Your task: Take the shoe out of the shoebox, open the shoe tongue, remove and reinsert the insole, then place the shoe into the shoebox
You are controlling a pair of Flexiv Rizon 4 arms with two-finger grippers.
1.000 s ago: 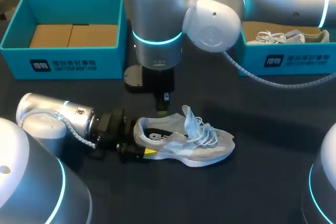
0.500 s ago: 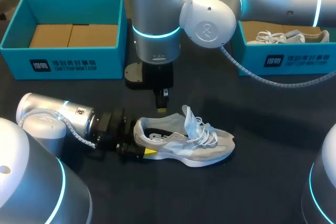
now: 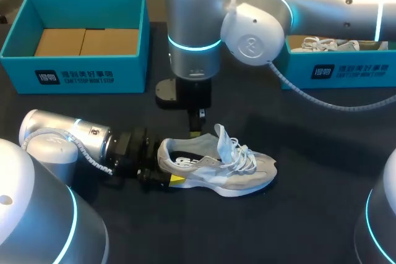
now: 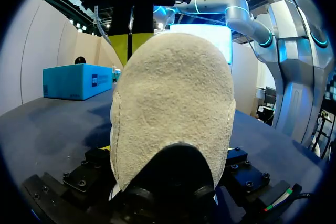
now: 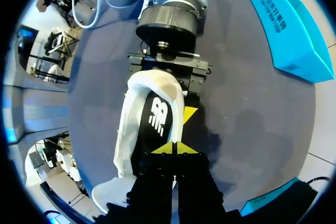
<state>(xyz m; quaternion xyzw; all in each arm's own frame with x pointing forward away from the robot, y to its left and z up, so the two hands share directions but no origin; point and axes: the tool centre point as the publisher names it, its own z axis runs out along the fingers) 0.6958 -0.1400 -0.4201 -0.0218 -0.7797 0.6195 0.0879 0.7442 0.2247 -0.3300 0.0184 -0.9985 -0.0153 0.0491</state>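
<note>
**A:** Right arm has slid sideways a bit over the last second, carrying the right tool with it. The shoe and left arm look the same as before. What's the left tool doing?

**B:** Pinching the shoe's heel. One yellow fingertip sits flat on the side wall and the other is hidden on the far side. The shoe stands upright on the table, toe pointing away from that tool, tongue sticking up.

**A:** And the right tool?

**B:** Yellow tips pressed together, hanging just above the shoe's opening, with the black insole right below. Further out there's a teal shoebox beyond it, and a second box holding another shoe off to its other side.
</note>
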